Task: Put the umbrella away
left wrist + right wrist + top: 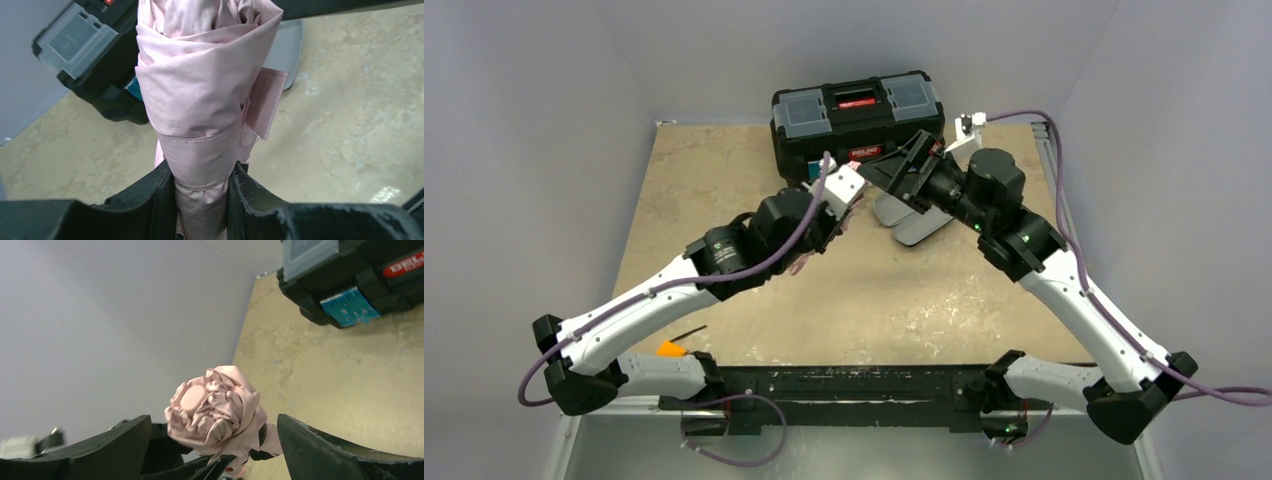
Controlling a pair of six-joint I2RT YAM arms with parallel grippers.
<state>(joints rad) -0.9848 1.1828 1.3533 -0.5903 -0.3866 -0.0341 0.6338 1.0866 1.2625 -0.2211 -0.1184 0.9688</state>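
You have the black toolbox (pixel 857 115) (lid shut) walling off the far side just behind the umbrella (pixel 200 100). The grey case (pixel 921 228) lies to its right. The nearer table (pixel 894 300) offers free passage.

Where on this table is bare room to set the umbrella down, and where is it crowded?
Free: the table left of the toolbox, and the middle strip between both arms. Crowded: before the toolbox, where the left gripper holding the umbrella, the open right gripper and the grey case meet.

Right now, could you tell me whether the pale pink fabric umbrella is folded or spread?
Folded: the pale pink fabric umbrella is bunched into a tight roll in the left hand.
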